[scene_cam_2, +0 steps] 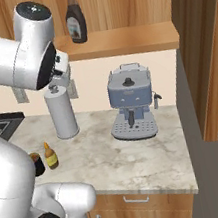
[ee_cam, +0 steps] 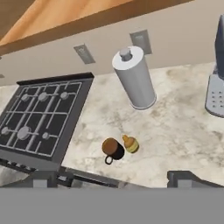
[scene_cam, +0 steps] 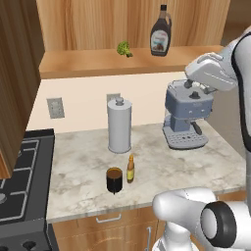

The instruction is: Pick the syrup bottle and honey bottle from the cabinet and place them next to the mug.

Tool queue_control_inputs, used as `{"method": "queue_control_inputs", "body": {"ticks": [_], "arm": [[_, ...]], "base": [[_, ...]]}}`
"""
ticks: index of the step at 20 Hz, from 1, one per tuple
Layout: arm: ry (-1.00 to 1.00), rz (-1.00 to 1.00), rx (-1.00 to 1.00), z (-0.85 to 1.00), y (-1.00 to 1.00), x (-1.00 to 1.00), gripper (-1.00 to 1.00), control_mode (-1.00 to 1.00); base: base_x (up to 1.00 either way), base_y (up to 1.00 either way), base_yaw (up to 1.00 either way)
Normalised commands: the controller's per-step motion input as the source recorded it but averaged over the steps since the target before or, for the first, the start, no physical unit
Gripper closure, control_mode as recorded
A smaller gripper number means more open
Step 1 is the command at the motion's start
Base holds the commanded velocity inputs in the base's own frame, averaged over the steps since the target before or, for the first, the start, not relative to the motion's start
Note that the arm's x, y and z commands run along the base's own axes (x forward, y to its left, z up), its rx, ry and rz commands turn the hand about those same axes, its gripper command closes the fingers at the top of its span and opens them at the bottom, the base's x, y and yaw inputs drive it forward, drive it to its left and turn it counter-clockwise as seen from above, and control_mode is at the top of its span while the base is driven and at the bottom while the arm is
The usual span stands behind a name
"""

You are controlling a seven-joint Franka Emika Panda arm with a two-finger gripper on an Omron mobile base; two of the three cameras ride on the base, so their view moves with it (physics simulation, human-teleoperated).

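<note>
— Tool (ee_cam: 112, 180) status?
— Jaws spread wide, nothing held, high above the worktop (scene_cam: 162, 166).
— And from left to right down there?
— Stove (ee_cam: 39, 118), then the mug (scene_cam: 114, 180) with the honey bottle (scene_cam: 130, 169) upright just beside it, canister (scene_cam: 119, 125) behind, coffee machine (scene_cam: 186, 120) right.
— Syrup bottle (scene_cam: 160, 32)?
— Upright on the cabinet (scene_cam: 122, 61) shelf.

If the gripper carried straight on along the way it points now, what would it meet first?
Probably the bare countertop, a little beyond the mug and honey bottle. The gripper has open, empty jaws and looks steeply down; depth is hard to judge.
</note>
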Motion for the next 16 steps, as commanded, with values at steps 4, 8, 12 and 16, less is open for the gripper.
{"method": "queue_control_inputs", "body": {"ticks": [4,8,12,16], "arm": [[-0.41,-0.13,-0.12,0.89,0.00,-0.07,-1.00,-1.00],[-0.39,-0.12,-0.13,0.39,0.00,0.31,-1.00,-1.00],[-0.32,-0.09,0.00,-0.09,-0.02,0.48,-1.00,-1.00],[-0.26,-0.04,0.00,-0.01,-0.19,0.36,-1.00,-1.00]], "base": [[0.00,0.00,0.00],[0.00,0.00,0.00],[0.00,0.00,0.00],[0.00,0.00,0.00]]}}
